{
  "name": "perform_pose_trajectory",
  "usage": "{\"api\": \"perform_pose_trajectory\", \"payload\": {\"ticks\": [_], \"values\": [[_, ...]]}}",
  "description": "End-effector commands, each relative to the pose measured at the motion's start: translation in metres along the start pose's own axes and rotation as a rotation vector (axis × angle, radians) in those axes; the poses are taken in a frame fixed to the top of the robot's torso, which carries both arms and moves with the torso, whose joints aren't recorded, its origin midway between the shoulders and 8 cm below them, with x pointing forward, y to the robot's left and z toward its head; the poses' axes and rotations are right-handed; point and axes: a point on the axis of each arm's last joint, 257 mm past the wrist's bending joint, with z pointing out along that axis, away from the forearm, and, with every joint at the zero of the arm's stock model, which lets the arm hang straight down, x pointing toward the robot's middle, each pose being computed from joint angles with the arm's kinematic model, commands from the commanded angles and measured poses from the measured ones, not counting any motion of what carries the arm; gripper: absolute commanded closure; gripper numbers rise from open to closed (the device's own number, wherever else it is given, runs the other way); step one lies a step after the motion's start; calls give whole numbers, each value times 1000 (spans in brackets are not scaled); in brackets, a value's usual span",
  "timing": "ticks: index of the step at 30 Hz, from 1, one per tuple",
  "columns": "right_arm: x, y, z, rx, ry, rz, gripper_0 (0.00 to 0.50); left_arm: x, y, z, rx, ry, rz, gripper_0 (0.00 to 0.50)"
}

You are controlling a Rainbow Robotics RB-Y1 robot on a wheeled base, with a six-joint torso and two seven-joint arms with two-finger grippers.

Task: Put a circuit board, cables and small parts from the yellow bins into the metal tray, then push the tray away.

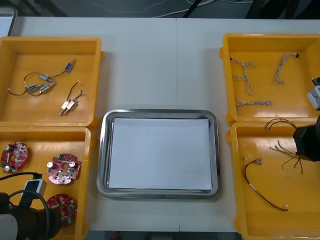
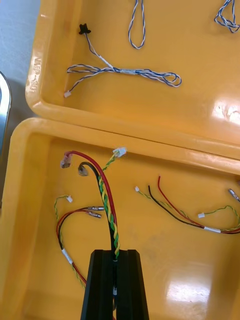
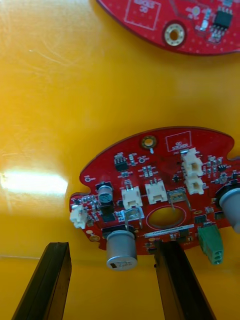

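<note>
- The metal tray [image 1: 102,150] sits mid-table.
- In the near right yellow bin [image 1: 235,175], the right gripper [image 2: 116,256] pinches a red, black and yellow-green cable [image 2: 106,195]; a straight lift should spare neighbouring wires [image 2: 212,229].
- Near left, the left gripper [image 3: 112,247], fingers spread, frames a red circuit board [image 3: 155,170].

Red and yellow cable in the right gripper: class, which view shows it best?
Right wrist view: the red and yellow cable rises close-up from the shut right gripper. Front view: thin wire ends beside the arm. Left wrist view: a circuit board.
</note>
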Motion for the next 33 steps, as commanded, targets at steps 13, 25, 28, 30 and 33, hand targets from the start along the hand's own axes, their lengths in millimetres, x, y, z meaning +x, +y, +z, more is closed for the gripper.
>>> {"api": "perform_pose_trajectory", "payload": {"ticks": [13,25,28,30,33], "values": [[-10,22,10,-10,8,18,500,-3,-14,6,15,-5,69,9],[-8,21,13,-10,22,35,500,-13,-14,4,17,-26,66,25],[-8,21,13,-12,22,36,500,-16,-14,4,17,-32,64,24],[-8,21,13,-12,22,36,500,-17,-15,4,19,-34,62,25],[-8,21,13,-12,22,36,500,-17,-15,4,19,-33,59,53]]}}
